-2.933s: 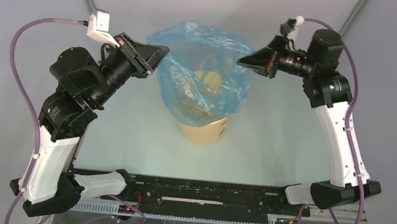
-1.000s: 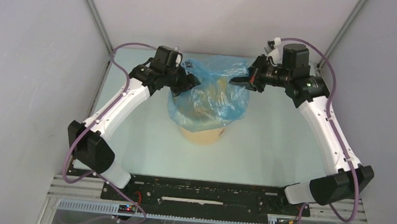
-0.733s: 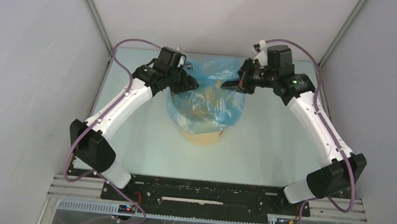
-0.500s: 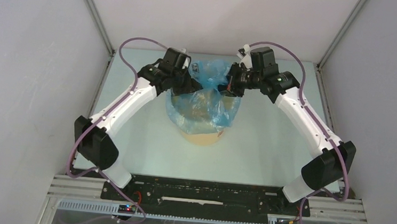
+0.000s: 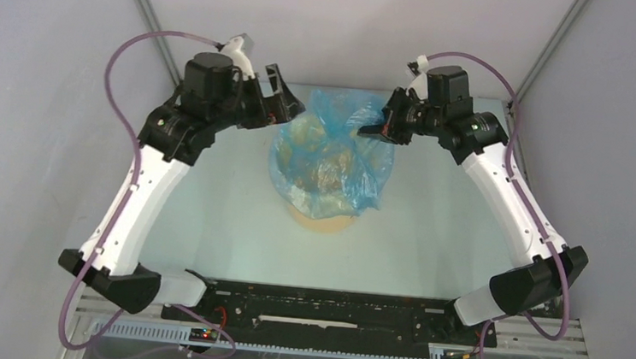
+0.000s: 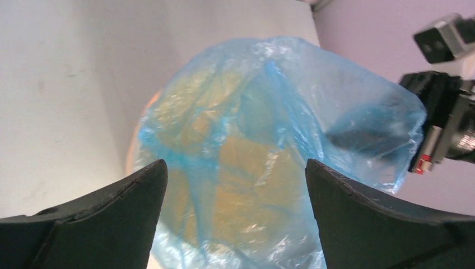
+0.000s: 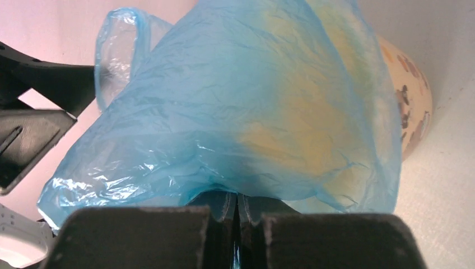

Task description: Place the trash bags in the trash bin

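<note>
The light-blue translucent trash bag [image 5: 331, 151] is draped over the pale tan trash bin [image 5: 322, 224], covering its mouth and most of its wall. My right gripper [image 5: 368, 129] is shut on the bag's right upper edge; a strip of blue film shows pinched between its fingers in the right wrist view [image 7: 236, 197]. My left gripper [image 5: 286, 100] hangs open just left of the bag, apart from it. In the left wrist view the bag [image 6: 269, 129] fills the gap between the wide-spread fingers [image 6: 112, 213] without touching them. The bin's spotted side [image 7: 413, 103] shows beside the bag [image 7: 241, 106].
Grey enclosure walls stand close on both sides and at the back, with metal corner posts [image 5: 150, 12]. The pale tabletop [image 5: 430, 231] stretches around the bin. The arm bases and a black rail [image 5: 322, 304] lie along the near edge.
My left gripper has opened, let go of the bag's left edge, and pulled up and away to the left. The bag's left side has slumped onto the bin. The right gripper keeps its hold.
</note>
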`<action>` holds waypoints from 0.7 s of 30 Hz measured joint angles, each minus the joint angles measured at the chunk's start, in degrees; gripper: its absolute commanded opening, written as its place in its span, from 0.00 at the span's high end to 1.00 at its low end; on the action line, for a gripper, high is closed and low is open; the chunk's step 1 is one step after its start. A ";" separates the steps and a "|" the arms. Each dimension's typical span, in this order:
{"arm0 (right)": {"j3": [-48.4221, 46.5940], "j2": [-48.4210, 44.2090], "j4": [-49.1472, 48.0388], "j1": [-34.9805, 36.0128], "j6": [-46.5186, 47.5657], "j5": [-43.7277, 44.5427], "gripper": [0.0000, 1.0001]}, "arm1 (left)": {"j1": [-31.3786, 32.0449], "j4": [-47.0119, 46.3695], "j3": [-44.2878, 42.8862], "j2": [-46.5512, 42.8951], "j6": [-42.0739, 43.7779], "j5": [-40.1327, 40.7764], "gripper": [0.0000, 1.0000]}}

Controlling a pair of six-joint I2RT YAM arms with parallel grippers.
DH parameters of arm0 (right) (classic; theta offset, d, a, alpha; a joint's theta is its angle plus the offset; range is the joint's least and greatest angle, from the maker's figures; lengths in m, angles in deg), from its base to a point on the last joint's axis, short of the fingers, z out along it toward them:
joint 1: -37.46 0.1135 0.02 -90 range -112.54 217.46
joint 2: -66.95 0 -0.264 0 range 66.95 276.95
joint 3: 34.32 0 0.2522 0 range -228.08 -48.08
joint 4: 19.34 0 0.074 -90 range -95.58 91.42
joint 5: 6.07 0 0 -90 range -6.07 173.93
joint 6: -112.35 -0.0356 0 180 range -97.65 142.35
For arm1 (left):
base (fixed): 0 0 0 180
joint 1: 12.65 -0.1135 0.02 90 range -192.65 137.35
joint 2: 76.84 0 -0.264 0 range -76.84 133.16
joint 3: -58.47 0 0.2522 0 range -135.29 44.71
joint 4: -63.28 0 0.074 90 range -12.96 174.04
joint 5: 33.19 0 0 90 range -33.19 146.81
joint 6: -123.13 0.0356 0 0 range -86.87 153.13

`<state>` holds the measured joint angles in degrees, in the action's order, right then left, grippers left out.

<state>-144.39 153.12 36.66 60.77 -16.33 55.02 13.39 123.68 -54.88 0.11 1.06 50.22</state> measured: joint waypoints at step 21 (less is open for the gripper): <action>-12.35 23.52 3.98 21.49 6.60 35.01 1.00 | -5.81 6.45 12.96 -14.91 -0.94 5.01 0.06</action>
<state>-156.74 176.64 40.64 82.25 -9.73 90.03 7.57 130.12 -41.92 -14.80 0.12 55.22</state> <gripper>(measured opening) 0.006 0.945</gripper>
